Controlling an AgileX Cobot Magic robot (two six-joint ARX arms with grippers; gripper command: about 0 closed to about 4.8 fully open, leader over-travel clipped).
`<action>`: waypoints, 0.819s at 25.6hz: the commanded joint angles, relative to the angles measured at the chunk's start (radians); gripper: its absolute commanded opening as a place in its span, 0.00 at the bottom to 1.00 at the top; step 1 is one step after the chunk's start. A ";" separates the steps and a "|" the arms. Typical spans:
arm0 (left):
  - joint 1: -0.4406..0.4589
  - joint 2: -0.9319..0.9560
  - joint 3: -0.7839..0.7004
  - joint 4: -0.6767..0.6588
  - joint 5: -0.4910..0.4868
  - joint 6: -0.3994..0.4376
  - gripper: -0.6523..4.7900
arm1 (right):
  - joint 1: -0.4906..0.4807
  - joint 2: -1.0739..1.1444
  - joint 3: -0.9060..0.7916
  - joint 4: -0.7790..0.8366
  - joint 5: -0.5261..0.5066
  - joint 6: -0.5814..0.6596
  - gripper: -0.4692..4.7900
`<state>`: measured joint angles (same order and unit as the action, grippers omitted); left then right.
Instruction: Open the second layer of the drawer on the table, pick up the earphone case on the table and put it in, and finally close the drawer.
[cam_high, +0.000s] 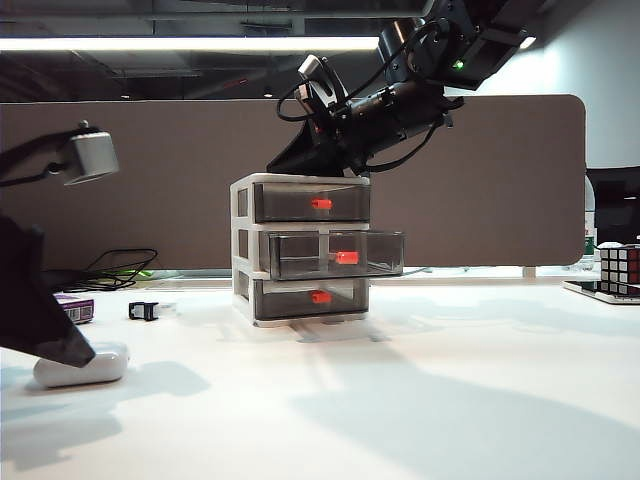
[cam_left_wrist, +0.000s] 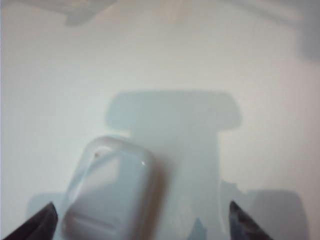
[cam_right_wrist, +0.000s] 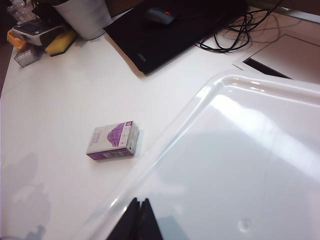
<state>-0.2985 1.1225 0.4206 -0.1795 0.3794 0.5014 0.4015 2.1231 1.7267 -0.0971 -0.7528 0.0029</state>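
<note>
Nearest the exterior camera, at the left edge of the tabletop (cam_high: 420, 400), the earphone case (cam_high: 82, 365) lies flat with the dark bulk of the left arm hanging right over it. In the left wrist view the left pincer (cam_left_wrist: 142, 225) stands wide apart, one dark fingertip at either side, and the earphone case (cam_left_wrist: 107, 192) sits between them but closer to one fingertip; nothing is gripped yet, and contact cannot be made out. Further back, the drawer (cam_high: 305, 250) stands upright mid-tabletop, and the second layer (cam_high: 335, 254) juts forward past the top and bottom ones, so the opening step looks done. The right pincer (cam_right_wrist: 137, 220) rests over the white top of the cabinet; its fingers lie pressed together with no gap and hold nothing. A white-and-purple box (cam_right_wrist: 112, 141) and a small black clip (cam_high: 144, 311) lie on the tabletop, not part of the job. By my reading, about a third is finished: the grasp is just being set up, and lifting the case, dropping it into the pulled-out layer and pushing that layer shut all remain.
</note>
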 joint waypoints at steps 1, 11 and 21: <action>0.002 0.025 0.002 0.067 -0.014 0.048 0.92 | 0.005 0.023 -0.018 -0.108 -0.008 0.011 0.08; 0.002 0.131 0.029 0.111 -0.047 0.132 0.90 | 0.005 0.023 -0.018 -0.109 -0.021 0.011 0.08; 0.002 0.248 0.089 0.087 -0.047 0.144 0.84 | 0.005 0.023 -0.018 -0.119 -0.035 0.011 0.08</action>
<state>-0.2985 1.3674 0.5117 -0.0624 0.3405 0.6357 0.4053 2.1227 1.7264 -0.1162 -0.7979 0.0029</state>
